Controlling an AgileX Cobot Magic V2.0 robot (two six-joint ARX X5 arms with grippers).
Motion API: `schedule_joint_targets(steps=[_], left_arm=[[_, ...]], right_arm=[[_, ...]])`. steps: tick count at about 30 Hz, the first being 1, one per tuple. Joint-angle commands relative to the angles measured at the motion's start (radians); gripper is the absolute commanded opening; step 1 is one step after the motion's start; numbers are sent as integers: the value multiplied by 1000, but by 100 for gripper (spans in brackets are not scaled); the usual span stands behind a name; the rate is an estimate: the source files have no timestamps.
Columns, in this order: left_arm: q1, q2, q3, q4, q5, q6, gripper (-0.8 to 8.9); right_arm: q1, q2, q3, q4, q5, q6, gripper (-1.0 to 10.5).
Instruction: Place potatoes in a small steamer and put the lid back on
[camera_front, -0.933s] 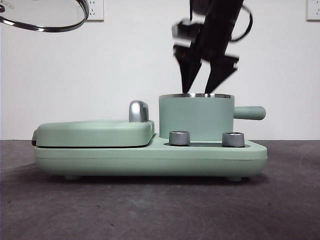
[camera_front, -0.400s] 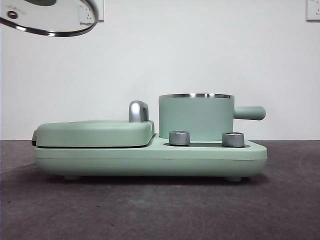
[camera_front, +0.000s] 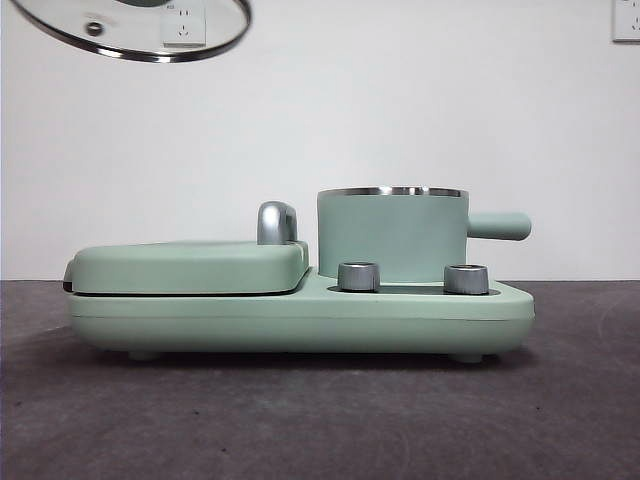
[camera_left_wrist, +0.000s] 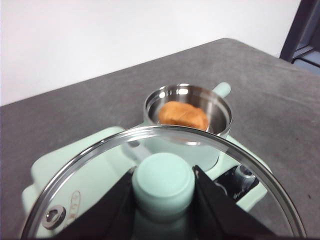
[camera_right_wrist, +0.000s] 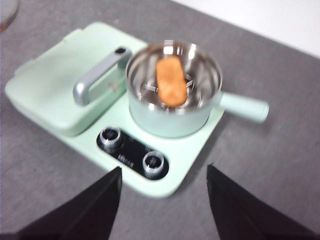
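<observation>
— White wall behind, dark grey bench below, and one mint-green cooker standing square in the middle of it. Why is the lid up in the air rather than on the pot?

— Because the left gripper has it: its two black jaws are clamped either side of the green knob, so the glass disc hangs level, high and to one side of the small steamer. In the front view only the near part of the lid shows, at the top corner over the griddle side.

— And the potato?

— One potato, orange-brown, lying lengthwise on the rack inside the steamer. It sits well below the rim, which I'd judge leaves room for the lid to seat flat. From the front it is hidden by the pot wall.

— So the pot stays put because it's parked on the cooker's own hob?

— It looks so; its stubby handle points away from the griddle cover, clear of the path the lid would take.

— The other arm?

— The right gripper is high above the bench, jaws spread wide and carrying nothing, looking down on the whole appliance. I'd read that as standing clear so the lid can come across.

— Count it up for me.

— One potato, one steamer, one lid, one griddle cover with one silver handle, and two control dials. What is left, to my eye, is lowering the lid onto the steel rim.
</observation>
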Motion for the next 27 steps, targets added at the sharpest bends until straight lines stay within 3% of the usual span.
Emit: schedule_joint_targets(steps=[1,8,14,20,27], left_arm=[[-24,55,21,85,3,-8,10],[-73,243,58,267,3,-7,10],[-109,450,204,293,11,20,10],[-144,670,401,302,39,42,10],[-169,845,506,433,40,57,10]], right_arm=[[6,-82,-50,11,0,51,262],[6,-211,-132,-47,3,71,262],[6,-230,-146,-108,54,69,263],[6,-230,-146,-110,54,43,263],[6,-230,-146,-111,54,32,263]])
